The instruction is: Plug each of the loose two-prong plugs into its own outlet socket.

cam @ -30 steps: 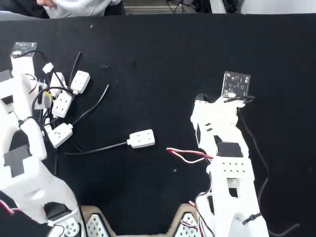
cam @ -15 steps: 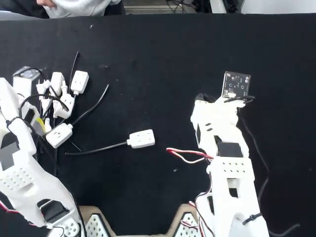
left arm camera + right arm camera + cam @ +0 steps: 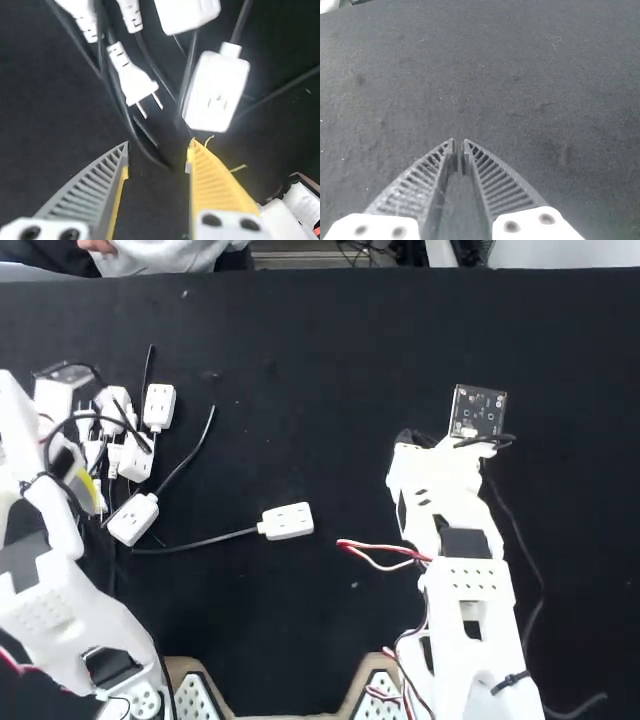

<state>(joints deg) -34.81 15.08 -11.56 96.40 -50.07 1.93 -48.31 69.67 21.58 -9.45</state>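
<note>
In the left wrist view my left gripper (image 3: pixel 157 145) is open, its grey and yellow fingers (image 3: pixel 212 175) straddling black cables on the table. Just beyond the tips lies a white two-prong plug (image 3: pixel 131 82), prongs pointing back at the gripper. Beside it sits a white outlet socket (image 3: pixel 215 92). The high view shows my left arm (image 3: pixel 45 530) at the table's left over a tangle of plugs (image 3: pixel 105 425) and sockets (image 3: pixel 158 405). One more socket (image 3: pixel 287 522) lies alone mid-table. My right gripper (image 3: pixel 459 143) is shut and empty above bare black cloth.
Black cables (image 3: pixel 190 455) fan out from the cluster, one running to the lone socket. My right arm (image 3: pixel 445 500) is stretched out at the right with red and white wires (image 3: pixel 375 555) beside it. A person in a light top (image 3: pixel 160 255) sits past the far edge.
My left arm moved toward the front over the cluster and shifted it; the nearest socket slid toward the front right. The right arm has stayed still.
</note>
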